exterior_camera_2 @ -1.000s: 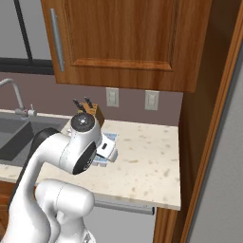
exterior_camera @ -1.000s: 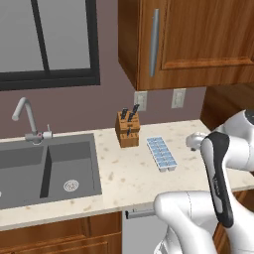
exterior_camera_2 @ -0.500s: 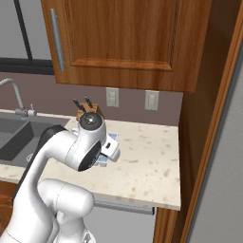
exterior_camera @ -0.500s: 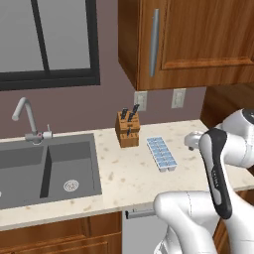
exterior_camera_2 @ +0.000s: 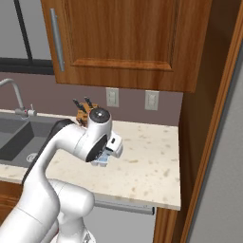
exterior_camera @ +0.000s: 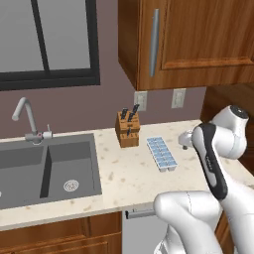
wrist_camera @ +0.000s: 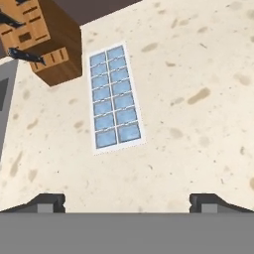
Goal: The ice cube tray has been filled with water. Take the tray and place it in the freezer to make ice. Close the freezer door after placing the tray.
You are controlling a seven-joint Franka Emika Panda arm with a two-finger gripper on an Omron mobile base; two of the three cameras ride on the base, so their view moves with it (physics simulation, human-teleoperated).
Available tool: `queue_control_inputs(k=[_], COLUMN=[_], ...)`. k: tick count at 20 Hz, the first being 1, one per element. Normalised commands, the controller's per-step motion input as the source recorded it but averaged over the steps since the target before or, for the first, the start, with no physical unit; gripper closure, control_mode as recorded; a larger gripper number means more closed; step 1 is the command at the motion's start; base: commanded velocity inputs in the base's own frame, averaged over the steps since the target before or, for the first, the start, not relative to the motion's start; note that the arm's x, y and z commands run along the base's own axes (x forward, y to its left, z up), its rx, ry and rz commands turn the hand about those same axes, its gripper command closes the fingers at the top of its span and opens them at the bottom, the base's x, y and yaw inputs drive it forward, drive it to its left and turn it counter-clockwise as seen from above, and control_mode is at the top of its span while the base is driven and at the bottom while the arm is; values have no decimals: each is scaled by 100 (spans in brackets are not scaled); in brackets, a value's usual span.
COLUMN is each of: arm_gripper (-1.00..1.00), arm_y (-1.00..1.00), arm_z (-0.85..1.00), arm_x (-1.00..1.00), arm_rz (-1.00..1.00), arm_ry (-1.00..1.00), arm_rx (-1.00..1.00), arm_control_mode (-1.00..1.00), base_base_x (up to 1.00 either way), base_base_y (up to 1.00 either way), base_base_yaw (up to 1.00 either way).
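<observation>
As seen from the hand view, tool (wrist_camera: 127, 202): fingers spread wide, holding nothing, above the tabletop (wrist_camera: 198, 74).
Ice cube tray (wrist_camera: 113, 96): flat on the tabletop, ahead of the tool and apart from it, just beside the knife block (wrist_camera: 42, 39).
Water (wrist_camera: 123, 101): pale blue, fills both rows of cells.
Left base view: ice cube tray (exterior_camera: 161, 153) lies between the knife block (exterior_camera: 127, 129) and the arm's wrist.
Sink (exterior_camera: 44, 168): well apart, left of the block.
</observation>
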Motion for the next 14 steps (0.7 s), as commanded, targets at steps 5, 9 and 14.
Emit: queue_control_inputs(k=[5,9,14], arm_gripper=[-100,-100,-100], arm_y=[0,0,2], arm_z=[-43,-43,-34], arm_x=[44,32,22], arm_rz=[6,2,0], arm_ry=[0,-2,-2], arm_rx=[0,0,0], arm_control_mode=[-100,-100,-100], base_base_x=[0,0,0], base_base_y=[0,0,0], base_base_yaw=[0,0,0])
